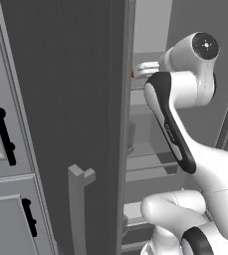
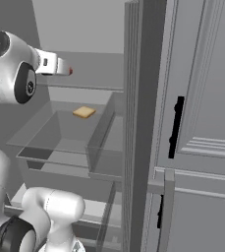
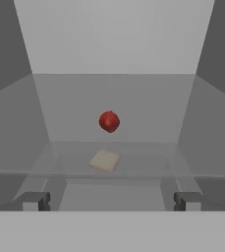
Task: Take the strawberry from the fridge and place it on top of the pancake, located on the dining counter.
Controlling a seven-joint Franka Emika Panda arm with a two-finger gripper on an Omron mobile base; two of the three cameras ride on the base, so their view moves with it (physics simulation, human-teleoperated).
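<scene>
Strawberry (image 3: 109, 121) dead ahead at frame centre, between and beyond wide-spread, empty claw (image 3: 112, 201) tips, inside fridge (image 3: 114, 98).

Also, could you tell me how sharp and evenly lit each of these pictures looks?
Hand view: soft, hazy, flat light, strawberry blurred at its edges. Left base view: dim; fridge door a dark slab with little shading. Right base view: crisper, even light, no glare, clear drawers faint.

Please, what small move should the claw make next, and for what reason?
Probably ease the open claw straight forward toward the strawberry. In the hand view the berry lies ahead, roughly centred between the wide-apart fingertips and not yet between them, above a tan slice on the shelf below.
</scene>
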